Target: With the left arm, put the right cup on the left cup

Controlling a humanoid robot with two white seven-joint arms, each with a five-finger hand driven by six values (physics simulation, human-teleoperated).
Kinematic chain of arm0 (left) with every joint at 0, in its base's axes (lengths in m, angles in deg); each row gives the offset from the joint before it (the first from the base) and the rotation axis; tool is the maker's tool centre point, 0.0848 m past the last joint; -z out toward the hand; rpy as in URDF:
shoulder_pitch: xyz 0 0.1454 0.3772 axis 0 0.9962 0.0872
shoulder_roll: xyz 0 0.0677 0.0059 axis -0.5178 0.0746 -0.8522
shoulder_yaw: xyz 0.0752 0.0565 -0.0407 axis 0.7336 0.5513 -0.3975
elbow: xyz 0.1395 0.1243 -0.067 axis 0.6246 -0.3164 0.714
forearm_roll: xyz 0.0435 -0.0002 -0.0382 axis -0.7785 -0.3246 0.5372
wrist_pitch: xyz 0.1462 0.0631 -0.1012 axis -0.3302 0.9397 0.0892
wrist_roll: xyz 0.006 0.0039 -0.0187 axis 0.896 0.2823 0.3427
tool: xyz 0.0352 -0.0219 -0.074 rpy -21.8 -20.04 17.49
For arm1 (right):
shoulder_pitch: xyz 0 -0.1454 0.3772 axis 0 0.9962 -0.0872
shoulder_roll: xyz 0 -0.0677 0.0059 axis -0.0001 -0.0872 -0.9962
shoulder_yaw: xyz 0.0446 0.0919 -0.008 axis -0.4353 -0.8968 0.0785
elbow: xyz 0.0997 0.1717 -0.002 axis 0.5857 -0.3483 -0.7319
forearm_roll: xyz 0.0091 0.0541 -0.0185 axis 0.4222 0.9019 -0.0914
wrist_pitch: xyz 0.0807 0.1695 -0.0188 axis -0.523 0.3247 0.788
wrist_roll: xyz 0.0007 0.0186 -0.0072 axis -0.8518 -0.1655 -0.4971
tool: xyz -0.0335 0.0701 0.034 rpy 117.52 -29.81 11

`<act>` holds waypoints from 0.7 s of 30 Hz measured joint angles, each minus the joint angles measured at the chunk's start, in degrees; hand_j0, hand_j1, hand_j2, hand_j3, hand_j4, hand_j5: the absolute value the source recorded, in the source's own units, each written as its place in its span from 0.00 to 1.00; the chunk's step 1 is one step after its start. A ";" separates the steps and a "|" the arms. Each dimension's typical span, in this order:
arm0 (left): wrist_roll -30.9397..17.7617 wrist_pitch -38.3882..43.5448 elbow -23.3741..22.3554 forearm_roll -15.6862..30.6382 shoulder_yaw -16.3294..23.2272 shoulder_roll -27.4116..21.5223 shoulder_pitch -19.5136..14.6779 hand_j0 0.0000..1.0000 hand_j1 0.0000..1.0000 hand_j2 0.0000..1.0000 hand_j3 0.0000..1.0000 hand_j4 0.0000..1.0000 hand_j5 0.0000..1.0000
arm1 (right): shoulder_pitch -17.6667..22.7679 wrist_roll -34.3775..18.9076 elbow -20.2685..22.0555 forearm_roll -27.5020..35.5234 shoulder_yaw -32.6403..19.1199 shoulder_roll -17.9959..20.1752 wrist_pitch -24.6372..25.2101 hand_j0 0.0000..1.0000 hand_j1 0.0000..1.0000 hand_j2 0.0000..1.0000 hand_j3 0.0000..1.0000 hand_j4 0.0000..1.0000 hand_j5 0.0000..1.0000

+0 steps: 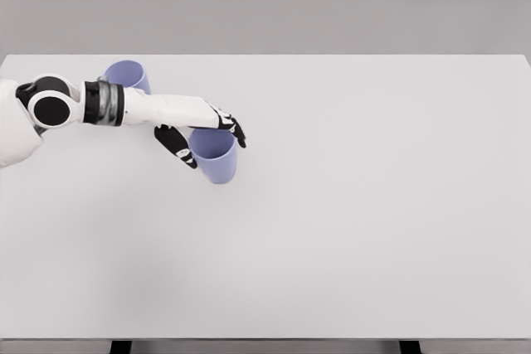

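Lavender right cup sits upright mid-left on the white surface, left hand wrapped round it. Grasp looks done; lift & stacking onto left cup, behind the forearm, still left.

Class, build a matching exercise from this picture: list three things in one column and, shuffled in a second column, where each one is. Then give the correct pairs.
Column one:
1. right cup
2. left cup
3. left hand

Column two:
A. partly hidden behind the arm, near the table's far left corner
B. reaching from the left, fingers around a cup
C. upright on the table, between thumb and fingers

Pairs: 1-C, 2-A, 3-B
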 measured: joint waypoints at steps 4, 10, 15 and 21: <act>-0.07 -0.08 0.50 -0.14 -0.19 -0.34 -0.35 0.59 0.59 0.59 0.59 0.59 0.59 | 0.00 0.00 0.02 0.00 0.00 0.00 0.00 1.00 1.00 1.00 1.00 1.00 1.00; -0.42 -0.09 4.48 1.43 -1.57 -3.05 -2.81 0.59 0.59 0.59 0.59 0.59 0.59 | 0.00 0.00 0.01 0.00 0.00 0.00 0.00 1.00 1.00 1.00 1.00 1.00 1.00; -0.69 -0.13 6.84 3.71 -1.50 -6.96 -5.97 0.60 0.60 0.60 0.60 0.60 0.60 | 0.00 0.00 0.02 0.00 0.00 0.00 0.00 1.00 1.00 1.00 1.00 1.00 1.00; -2.44 -0.15 7.24 5.64 -0.85 -9.68 -8.52 0.60 0.60 0.60 0.60 0.60 0.60 | 0.00 0.00 0.02 0.00 0.00 0.00 0.00 1.00 1.00 1.00 1.00 1.00 1.00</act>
